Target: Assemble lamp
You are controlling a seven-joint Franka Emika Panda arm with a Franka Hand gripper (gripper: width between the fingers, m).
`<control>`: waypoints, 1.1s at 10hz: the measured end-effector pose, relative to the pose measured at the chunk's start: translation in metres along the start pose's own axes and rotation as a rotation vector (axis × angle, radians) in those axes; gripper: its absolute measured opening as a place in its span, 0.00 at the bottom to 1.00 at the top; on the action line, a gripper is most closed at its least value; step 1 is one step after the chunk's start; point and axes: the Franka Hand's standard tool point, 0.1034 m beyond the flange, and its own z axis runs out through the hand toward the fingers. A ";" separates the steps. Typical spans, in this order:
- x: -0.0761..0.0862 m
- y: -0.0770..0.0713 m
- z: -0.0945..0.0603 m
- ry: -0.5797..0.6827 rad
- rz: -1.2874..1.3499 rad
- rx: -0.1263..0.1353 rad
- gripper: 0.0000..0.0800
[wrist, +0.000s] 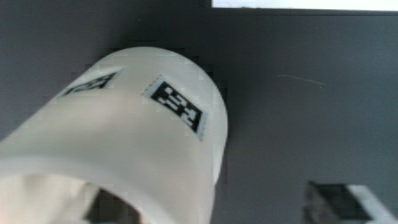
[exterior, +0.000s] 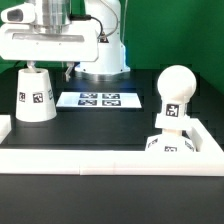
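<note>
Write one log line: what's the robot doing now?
stage: bulb on base | gripper closing at shade's top rim | grip: unclear

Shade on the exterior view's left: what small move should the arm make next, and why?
Probably finish closing on the shade and lift. One finger is inside its narrow top and the other outside, the wrist view is filled by the shade's tagged wall, and the bulb already stands in the base, so the shade remains.

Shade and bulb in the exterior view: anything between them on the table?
Only the marker board lies in that stretch, nearer the shade than the bulb; otherwise bare black table. Exterior view shows it.
</note>
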 end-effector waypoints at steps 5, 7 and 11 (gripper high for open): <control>0.001 0.000 -0.001 0.003 -0.001 -0.001 0.06; 0.001 0.000 -0.001 0.003 -0.001 -0.001 0.06; 0.010 -0.028 -0.011 0.006 0.020 0.015 0.06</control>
